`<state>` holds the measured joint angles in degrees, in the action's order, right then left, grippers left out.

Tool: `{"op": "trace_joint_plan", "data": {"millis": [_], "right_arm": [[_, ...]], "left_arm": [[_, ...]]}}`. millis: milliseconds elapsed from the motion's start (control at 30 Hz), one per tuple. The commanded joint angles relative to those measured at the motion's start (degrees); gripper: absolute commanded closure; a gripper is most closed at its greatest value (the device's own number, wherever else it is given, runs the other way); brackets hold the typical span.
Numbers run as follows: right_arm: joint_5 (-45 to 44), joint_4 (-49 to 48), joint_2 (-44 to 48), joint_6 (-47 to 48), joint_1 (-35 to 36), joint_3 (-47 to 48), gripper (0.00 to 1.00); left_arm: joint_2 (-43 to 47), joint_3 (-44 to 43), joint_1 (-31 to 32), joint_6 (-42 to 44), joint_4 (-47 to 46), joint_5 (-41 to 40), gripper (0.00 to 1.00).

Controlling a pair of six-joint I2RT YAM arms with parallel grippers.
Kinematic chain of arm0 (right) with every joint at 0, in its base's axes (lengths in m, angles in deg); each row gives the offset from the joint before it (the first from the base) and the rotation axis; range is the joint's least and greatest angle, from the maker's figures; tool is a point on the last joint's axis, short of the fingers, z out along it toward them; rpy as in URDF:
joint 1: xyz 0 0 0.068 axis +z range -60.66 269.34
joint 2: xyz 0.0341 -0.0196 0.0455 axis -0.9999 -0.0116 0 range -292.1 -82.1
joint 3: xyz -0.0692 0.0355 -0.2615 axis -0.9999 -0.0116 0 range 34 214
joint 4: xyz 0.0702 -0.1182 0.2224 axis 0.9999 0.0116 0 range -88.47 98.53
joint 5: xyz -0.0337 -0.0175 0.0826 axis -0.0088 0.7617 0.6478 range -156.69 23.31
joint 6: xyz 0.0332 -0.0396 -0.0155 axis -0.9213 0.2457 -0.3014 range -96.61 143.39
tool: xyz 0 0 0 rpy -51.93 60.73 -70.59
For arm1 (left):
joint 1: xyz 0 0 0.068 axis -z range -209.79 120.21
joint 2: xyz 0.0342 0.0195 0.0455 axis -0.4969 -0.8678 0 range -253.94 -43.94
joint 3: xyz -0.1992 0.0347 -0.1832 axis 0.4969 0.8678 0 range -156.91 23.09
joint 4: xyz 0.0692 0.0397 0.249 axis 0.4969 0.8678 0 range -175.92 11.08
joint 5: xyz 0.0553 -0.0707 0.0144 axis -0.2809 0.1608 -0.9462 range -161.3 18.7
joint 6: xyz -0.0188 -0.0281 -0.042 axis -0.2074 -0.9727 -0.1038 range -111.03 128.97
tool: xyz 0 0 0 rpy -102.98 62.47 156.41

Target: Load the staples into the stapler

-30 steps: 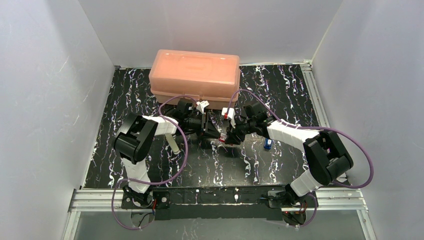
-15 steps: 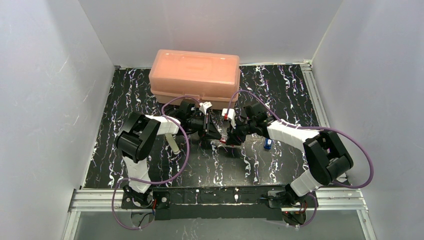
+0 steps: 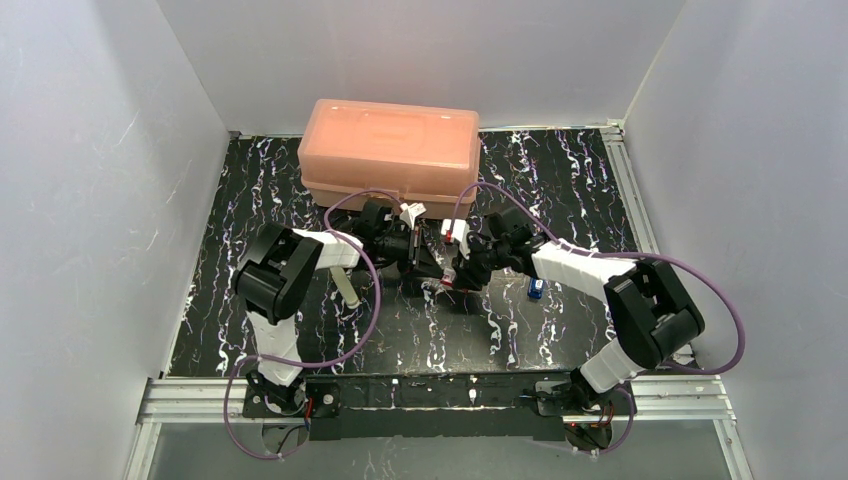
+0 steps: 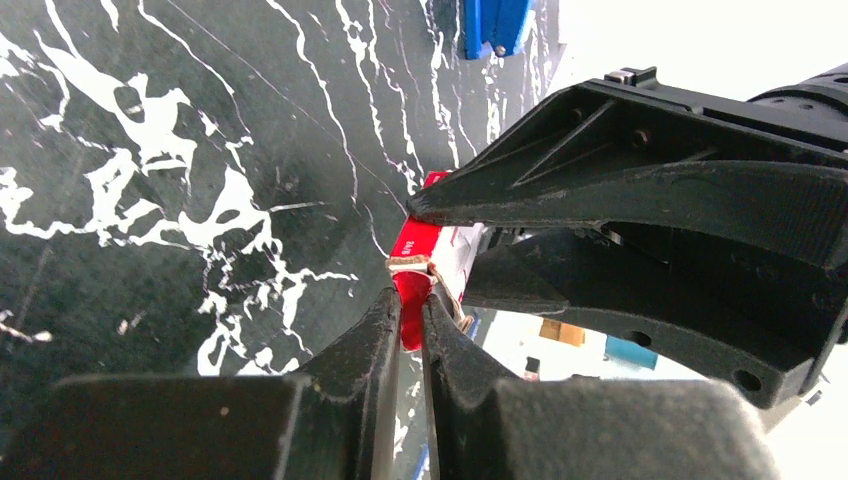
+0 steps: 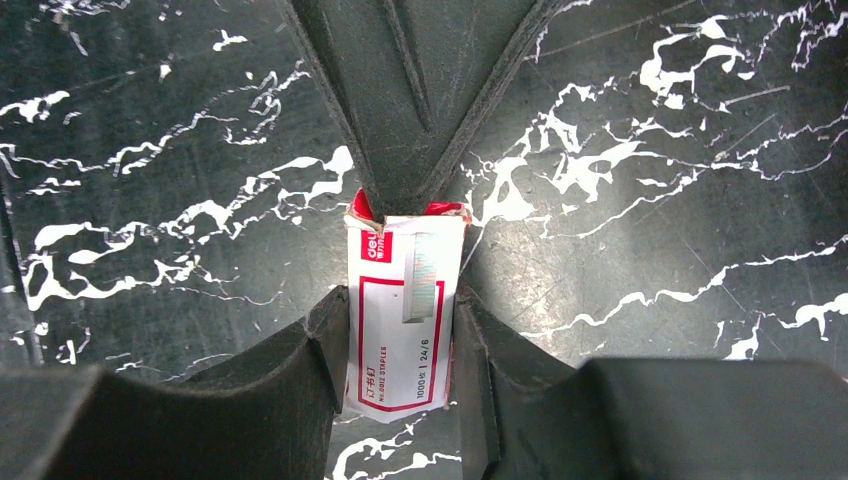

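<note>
The staples are a small white box with red edging, held just above the mat at the middle of the table. My right gripper is shut on its two long sides. My left gripper comes in from the opposite end and is pinched shut on the box's red end flap. Its dark fingers show above the box in the right wrist view. A small blue stapler lies on the mat to the right of both grippers, also seen in the left wrist view.
A large pink-orange lidded plastic box stands at the back of the black marbled mat. A pale beige oblong object lies on the inner side of the left arm. White walls close in three sides.
My left gripper's jaws have closed down onto the box's red end flap, and that arm has edged slightly right. The right gripper has kept its grip and place.
</note>
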<state>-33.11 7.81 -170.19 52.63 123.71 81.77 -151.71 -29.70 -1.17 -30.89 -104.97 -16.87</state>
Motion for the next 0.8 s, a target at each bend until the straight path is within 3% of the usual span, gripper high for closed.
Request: {"op": "trace_joint_plan", "data": {"millis": [0, 400, 667, 767], "right_arm": [[-5.48, -0.91, -1.58, 1.87, -0.29, -0.89, 0.75], [-11.67, 0.42, -4.75, 2.65, -0.13, -0.53, 0.73], [-8.40, 1.38, -3.64, 4.66, -0.03, -0.93, 0.72], [-5.43, 0.77, -1.99, 5.57, -0.07, -1.96, 0.72]], "left_arm": [[-2.13, -1.34, 0.23, 4.73, 3.31, -1.51, 1.00], [-4.41, 1.25, 0.28, 5.80, -0.91, -4.27, 1.00], [-4.86, 1.93, 0.32, 5.09, -3.64, -5.05, 1.00], [-5.69, 1.66, 0.51, 4.44, -4.52, -5.07, 0.83]]}}
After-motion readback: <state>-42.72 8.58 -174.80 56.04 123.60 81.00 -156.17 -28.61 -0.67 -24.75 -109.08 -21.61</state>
